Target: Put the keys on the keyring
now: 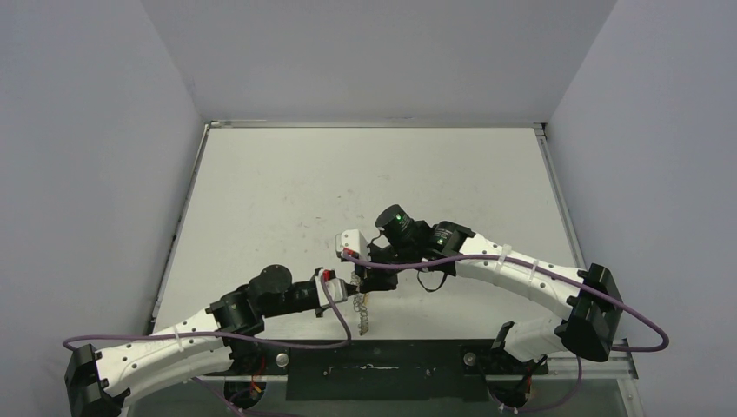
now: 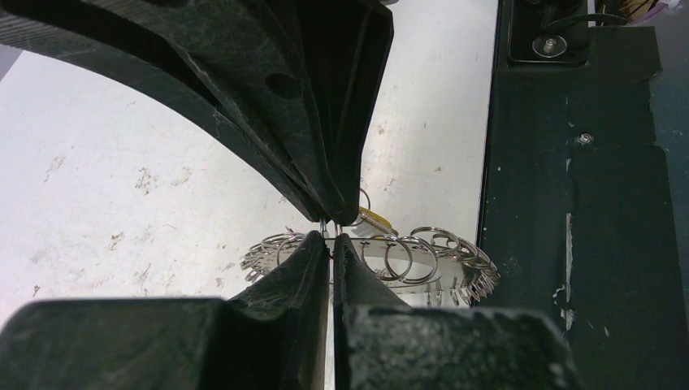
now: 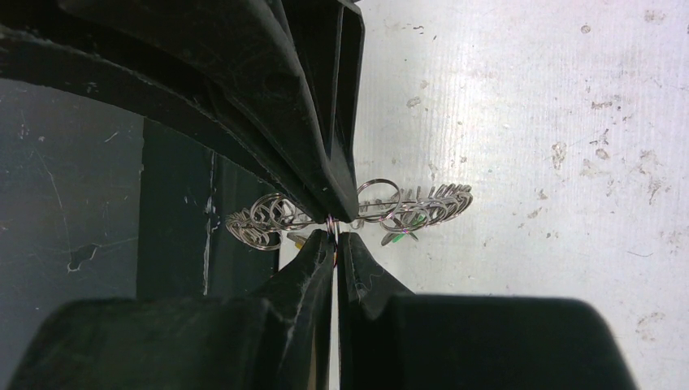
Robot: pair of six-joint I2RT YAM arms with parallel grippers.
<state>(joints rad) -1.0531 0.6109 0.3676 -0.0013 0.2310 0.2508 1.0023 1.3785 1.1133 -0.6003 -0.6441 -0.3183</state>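
The keyring [image 1: 362,314], a silver disc rimmed with wire loops [image 2: 439,268], hangs edge-down between both grippers just above the table's near edge. My left gripper [image 2: 331,237] is shut on a thin wire loop at its rim. My right gripper [image 3: 335,236] meets it tip to tip from the other side, shut on a loop too. A yellow key head [image 2: 375,218] peeks out behind the right gripper's fingers [image 2: 341,187]. A green key head [image 3: 400,237] shows among the loops [image 3: 422,203]. The key blades are hidden.
The black base plate [image 1: 382,369] runs along the near edge, right under and beside the keyring [image 2: 585,203]. The scuffed white table [image 1: 365,191] stretches away to grey walls on three sides. Purple cables [image 1: 487,256] loop along both arms.
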